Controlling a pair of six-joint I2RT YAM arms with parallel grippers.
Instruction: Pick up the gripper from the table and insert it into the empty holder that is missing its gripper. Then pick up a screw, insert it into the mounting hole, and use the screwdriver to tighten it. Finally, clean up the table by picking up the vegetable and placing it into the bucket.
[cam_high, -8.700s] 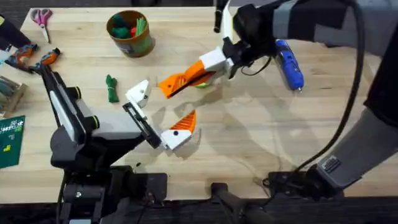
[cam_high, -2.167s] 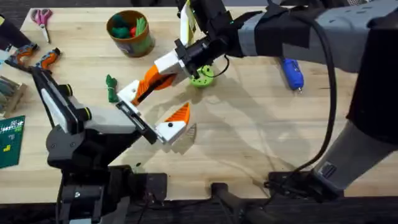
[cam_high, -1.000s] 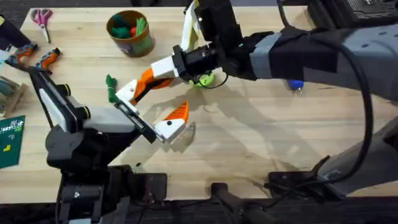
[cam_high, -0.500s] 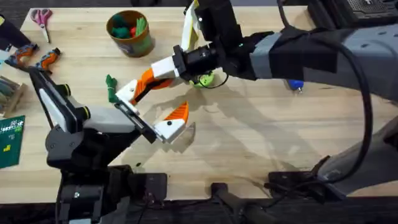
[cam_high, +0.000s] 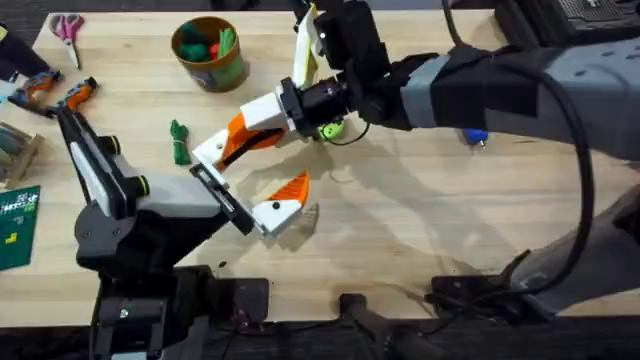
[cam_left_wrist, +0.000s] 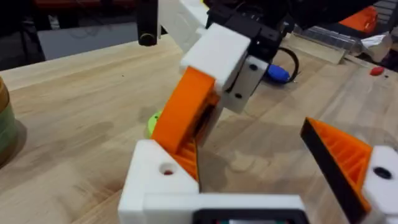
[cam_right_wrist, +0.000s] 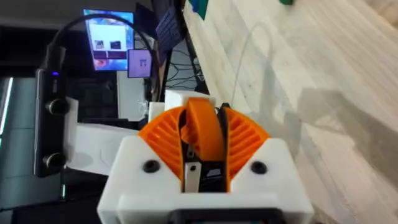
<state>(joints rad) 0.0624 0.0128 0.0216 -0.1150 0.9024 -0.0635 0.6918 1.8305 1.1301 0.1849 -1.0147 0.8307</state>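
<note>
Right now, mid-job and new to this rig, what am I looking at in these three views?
Two robot arms work at a wooden table. One picture looks down from above; the other two come from cameras on each wrist. The right gripper is clamped on the gripper, a loose orange fingertip, and presses it at the holder, the bare white block on the left gripper, which stands open. On the table lie the vegetable, the bucket, a bright green ring and the blue screwdriver, mostly hidden behind the right arm.
</note>
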